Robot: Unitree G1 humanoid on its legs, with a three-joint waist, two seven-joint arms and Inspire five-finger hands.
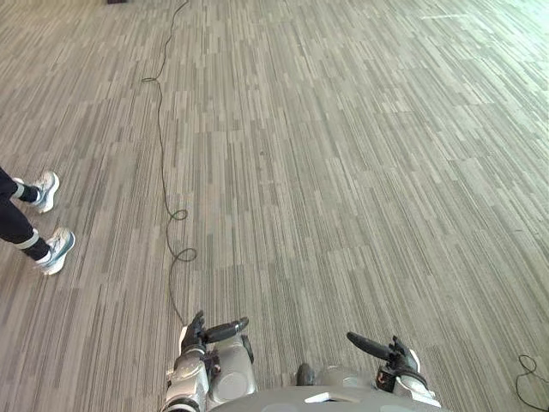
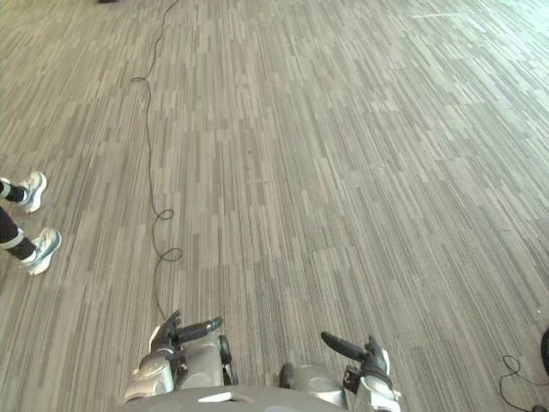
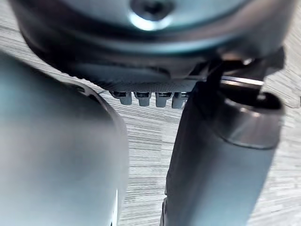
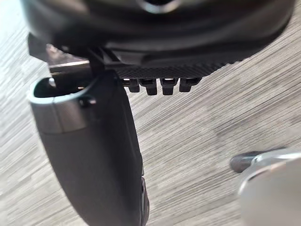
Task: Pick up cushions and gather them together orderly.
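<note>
The left hand (image 1: pixel 206 336) was seen low at the near edge of the head views. Its fingers were held straight and loose, its thumb was stretched toward the robot's middle, and nothing was grasped in it. In its own wrist view the thumb (image 3: pixel 221 155) was shown extended, with the fingers (image 3: pixel 143 98) ranged in a row beside it and carpet visible past them.

The right hand (image 1: pixel 390 354) was seen level with the left, set apart from it toward the robot's right. It was likewise relaxed and unclenched, with nothing grasped. In the right wrist view its thumb (image 4: pixel 94 150) was shown straight, the fingers (image 4: pixel 150 85) lined up beside it above the floor.

Both hands were held over the carpet (image 1: pixel 343 172), a grey covering laid in striped planks that was spread across the whole scene.

Far to the robot's left, well apart from the left hand, a person was partly shown. Two light shoes (image 1: pixel 45 190) were planted on the carpet, with dark trouser legs (image 1: pixel 13 223) cut off by the edge of the view. A small dark thing (image 1: pixel 116 3) was glimpsed at the far edge, but too little of it was seen for it to be identified.

Where the cushions lay could not be told.
</note>
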